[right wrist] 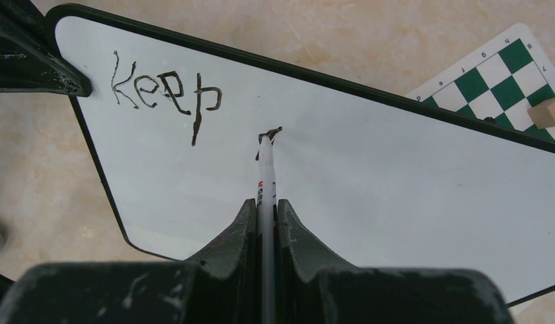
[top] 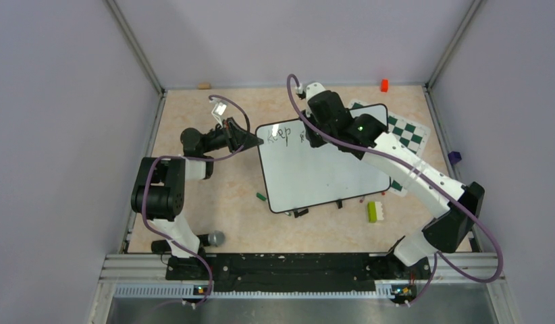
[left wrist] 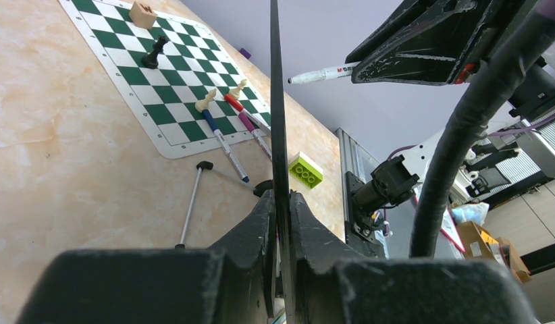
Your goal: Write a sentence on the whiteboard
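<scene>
The whiteboard (top: 329, 172) lies tilted in the middle of the table. It also shows in the right wrist view (right wrist: 383, 189), and edge-on as a thin black line in the left wrist view (left wrist: 275, 101). Of the sentence, only the word "Keep" (right wrist: 165, 94) and one small dark stroke (right wrist: 272, 131) show near the board's far left corner (top: 280, 135). My left gripper (top: 259, 141) is shut on the board's left rim (left wrist: 281, 201). My right gripper (right wrist: 265, 204) is shut on a white marker (right wrist: 265, 172), whose tip touches the board at the small stroke. The marker also shows in the left wrist view (left wrist: 323, 73).
A green-and-white chess mat (top: 408, 135) lies partly under the board's right side, with pieces and several markers (left wrist: 224, 145) on it. A lime brick (top: 373, 211) sits near the board's front right. An orange block (top: 384, 85) and a wooden block (top: 204, 86) lie by the far wall.
</scene>
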`<state>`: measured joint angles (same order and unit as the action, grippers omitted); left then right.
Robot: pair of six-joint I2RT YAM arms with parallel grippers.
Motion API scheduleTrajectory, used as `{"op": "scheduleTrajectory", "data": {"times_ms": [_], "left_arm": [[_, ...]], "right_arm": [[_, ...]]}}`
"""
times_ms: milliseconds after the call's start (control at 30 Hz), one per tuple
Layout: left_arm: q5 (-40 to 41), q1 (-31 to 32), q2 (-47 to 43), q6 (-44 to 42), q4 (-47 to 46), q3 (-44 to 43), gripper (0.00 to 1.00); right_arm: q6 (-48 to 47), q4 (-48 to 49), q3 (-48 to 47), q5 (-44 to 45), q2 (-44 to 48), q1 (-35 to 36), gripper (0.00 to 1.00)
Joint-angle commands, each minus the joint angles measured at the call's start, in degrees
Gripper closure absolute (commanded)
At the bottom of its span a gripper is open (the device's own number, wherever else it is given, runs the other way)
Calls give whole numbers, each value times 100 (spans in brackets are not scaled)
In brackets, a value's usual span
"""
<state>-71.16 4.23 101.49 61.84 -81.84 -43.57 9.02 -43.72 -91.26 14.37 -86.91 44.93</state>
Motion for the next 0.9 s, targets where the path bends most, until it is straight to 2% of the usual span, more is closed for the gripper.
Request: {"op": "scheduleTrajectory", "data": {"times_ms": [0, 467, 867], "left_arm": [[-324, 33, -227, -221, -274, 33, 89], [-328, 35, -218, -225, -276, 31, 89], [-329, 34, -214, -218, -271, 28, 89]], "right_arm": [[-27, 164, -271, 307, -38, -44, 100], [-36, 268, -177, 508, -229, -48, 100], [-6, 205, -26, 769, -37, -63, 100]]}}
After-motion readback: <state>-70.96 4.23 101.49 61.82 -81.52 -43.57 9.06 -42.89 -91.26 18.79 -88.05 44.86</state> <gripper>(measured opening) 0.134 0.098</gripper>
